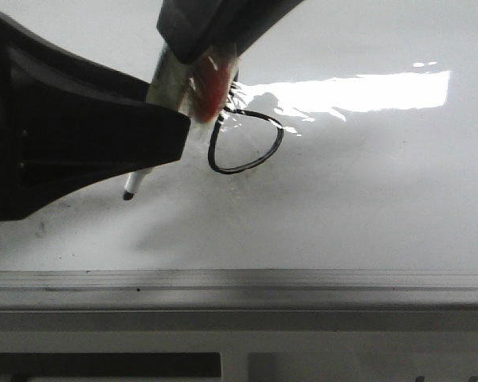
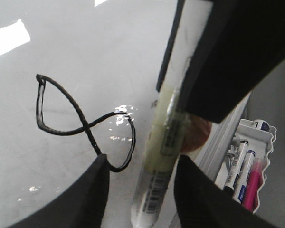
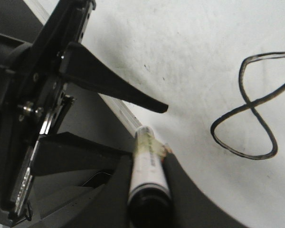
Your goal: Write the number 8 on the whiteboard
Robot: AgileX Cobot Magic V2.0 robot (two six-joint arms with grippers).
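The whiteboard [image 1: 342, 199] lies flat, glossy white. The number 8 [image 1: 240, 169] is drawn on it in thin black line; it shows whole in the left wrist view [image 2: 85, 126] and cut off in the right wrist view [image 3: 249, 107]. My right gripper [image 1: 199, 48] comes in from above, shut on a white marker [image 3: 149, 161] wrapped in tape. The marker's black tip [image 1: 129, 193] points down, left of the 8 and apart from its line. My left gripper [image 2: 142, 160] is open, with a finger on each side of the marker's barrel [image 2: 156, 171].
The board's grey metal rim [image 1: 239, 278] runs along the near edge. A white holder with several spare markers [image 2: 249, 161] stands beyond the board's rim. A bright window glare [image 1: 358, 89] lies on the board to the right of the 8.
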